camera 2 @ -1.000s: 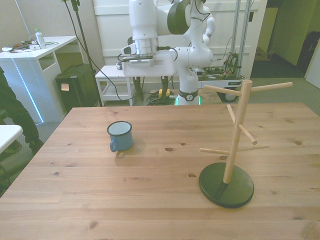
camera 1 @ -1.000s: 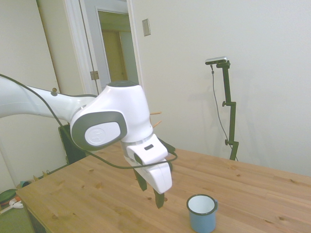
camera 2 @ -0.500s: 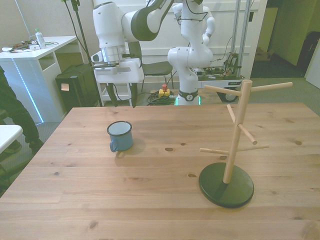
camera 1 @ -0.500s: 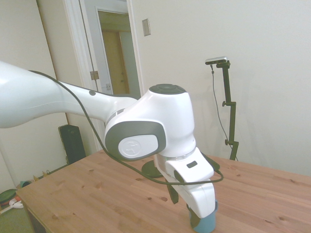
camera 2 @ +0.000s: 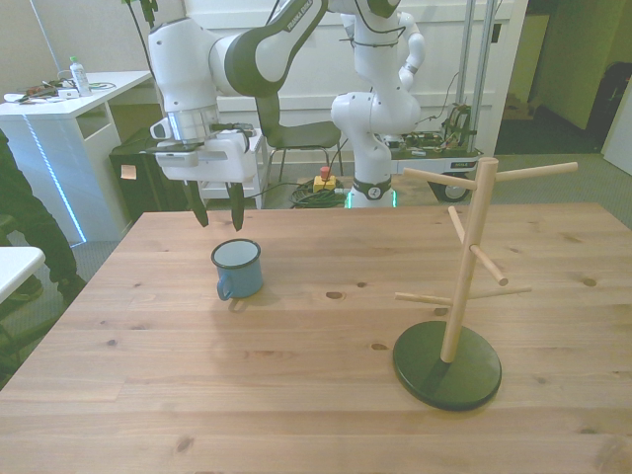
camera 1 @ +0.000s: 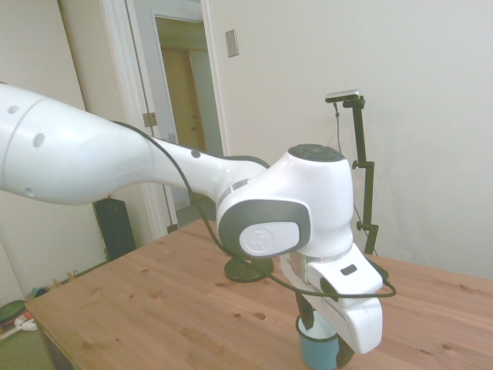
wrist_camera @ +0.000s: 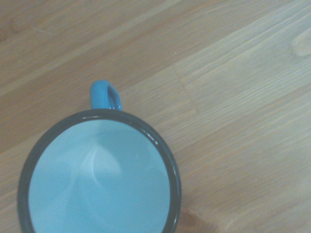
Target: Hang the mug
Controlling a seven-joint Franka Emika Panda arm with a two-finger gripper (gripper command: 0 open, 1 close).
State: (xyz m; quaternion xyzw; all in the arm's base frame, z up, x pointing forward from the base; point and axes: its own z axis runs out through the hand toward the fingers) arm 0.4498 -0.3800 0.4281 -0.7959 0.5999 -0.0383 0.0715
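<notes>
The mug (camera 2: 238, 269) is standing upright on the table (camera 2: 316, 395), near the front view's left. The gripper (camera 2: 217, 210) is hanging just above and slightly behind it, with its fingers spread apart, not touching the mug.

Bench: knotty pine-plank bench (camera 2: 296, 395)
On it: small light-blue enamel mug (camera 2: 238, 270), upright; wooden peg stand (camera 2: 462, 286) on dark round base
</notes>
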